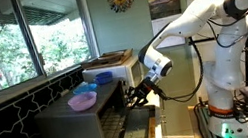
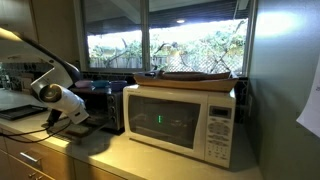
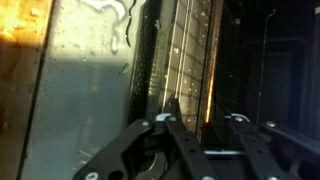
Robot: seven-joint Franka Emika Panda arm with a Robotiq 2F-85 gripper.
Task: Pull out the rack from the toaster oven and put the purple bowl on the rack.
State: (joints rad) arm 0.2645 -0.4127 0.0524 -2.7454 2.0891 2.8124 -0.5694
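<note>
The dark-grey toaster oven [image 1: 74, 133] stands with its drop-down door [image 1: 134, 128] open; it also shows in an exterior view [image 2: 100, 105]. The purple bowl [image 1: 82, 102] sits on top of the oven. My gripper [image 1: 140, 92] is at the oven's mouth, just above the door, and also shows in an exterior view [image 2: 70, 120]. In the wrist view the gripper [image 3: 205, 112] has its fingers apart with a dark gap between them, close over thin dark wires that look like the rack [image 3: 182, 60]. I cannot tell whether the fingers touch the rack.
Two blue bowls [image 1: 88, 86] [image 1: 103, 77] sit on the oven top behind the purple bowl. A white microwave with a tray [image 1: 107, 60] stands further back. It stands beside the oven. Windows run along the wall behind.
</note>
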